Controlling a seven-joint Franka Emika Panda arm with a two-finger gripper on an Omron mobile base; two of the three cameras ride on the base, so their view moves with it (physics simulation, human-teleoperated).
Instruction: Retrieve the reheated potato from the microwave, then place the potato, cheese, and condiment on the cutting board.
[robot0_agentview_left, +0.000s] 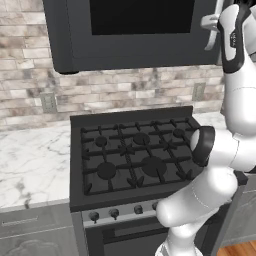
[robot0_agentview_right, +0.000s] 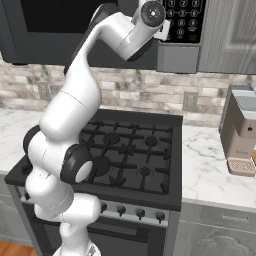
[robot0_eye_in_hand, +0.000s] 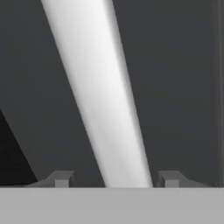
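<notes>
The microwave (robot0_agentview_left: 135, 35) hangs above the stove with its dark window door closed, and its keypad (robot0_agentview_right: 185, 17) is at the right. My arm reaches up to the door's right side. In the hand view the long silver handle (robot0_eye_in_hand: 100, 96) runs slantwise between my gripper's (robot0_eye_in_hand: 114, 178) two fingertips. The jaws stand apart, with a gap on each side of the handle. The potato is hidden behind the closed door. The cheese, the condiment and the cutting board are out of view.
A black gas stove (robot0_agentview_left: 135, 155) with knobs along its front stands below the microwave. White marble counter (robot0_agentview_left: 30, 160) lies on both sides of it. A boxy coffee machine (robot0_agentview_right: 242, 135) with a perforated tan tray (robot0_agentview_right: 241, 166) stands on the right counter.
</notes>
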